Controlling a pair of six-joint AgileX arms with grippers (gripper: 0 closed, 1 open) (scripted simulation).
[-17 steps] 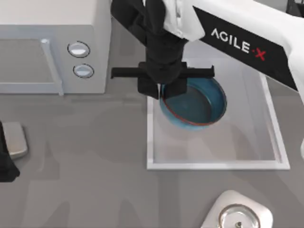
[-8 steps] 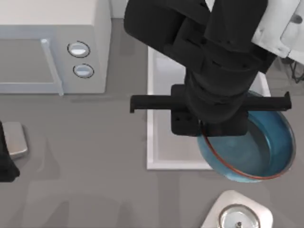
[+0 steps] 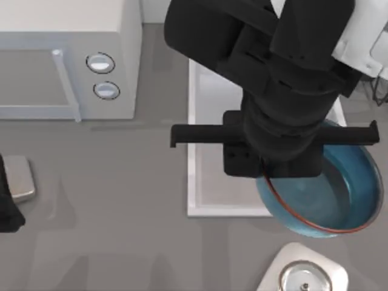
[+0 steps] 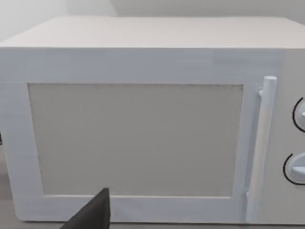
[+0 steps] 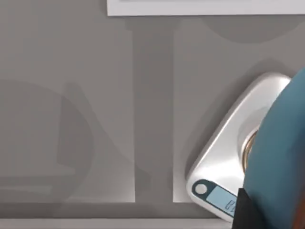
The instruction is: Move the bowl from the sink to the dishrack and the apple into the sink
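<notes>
The blue bowl [image 3: 339, 194] with its reddish-brown rim hangs in the air over the front right corner of the white sink [image 3: 191, 182], close under the top camera. My right gripper [image 3: 265, 177] is shut on the bowl's left rim, and its black wrist hides the fingertips. In the right wrist view the bowl [image 5: 281, 143] is a blue mass beside one dark finger [image 5: 248, 210]. The apple and the dishrack are out of view. My left arm [image 3: 7, 209] is parked at the table's left edge, with one dark finger [image 4: 93, 214] facing the microwave.
A white microwave [image 3: 60, 36] stands at the back left, seen close up in the left wrist view [image 4: 143, 133]. A silver kitchen scale [image 3: 303, 276] lies at the front right, under the raised bowl, and appears as the scale [image 5: 224, 162] below the sink's rim [image 5: 190, 7].
My right gripper has lifted the bowl out of the sink, up toward the camera, and carried it right and toward the front. The left arm has not moved.
</notes>
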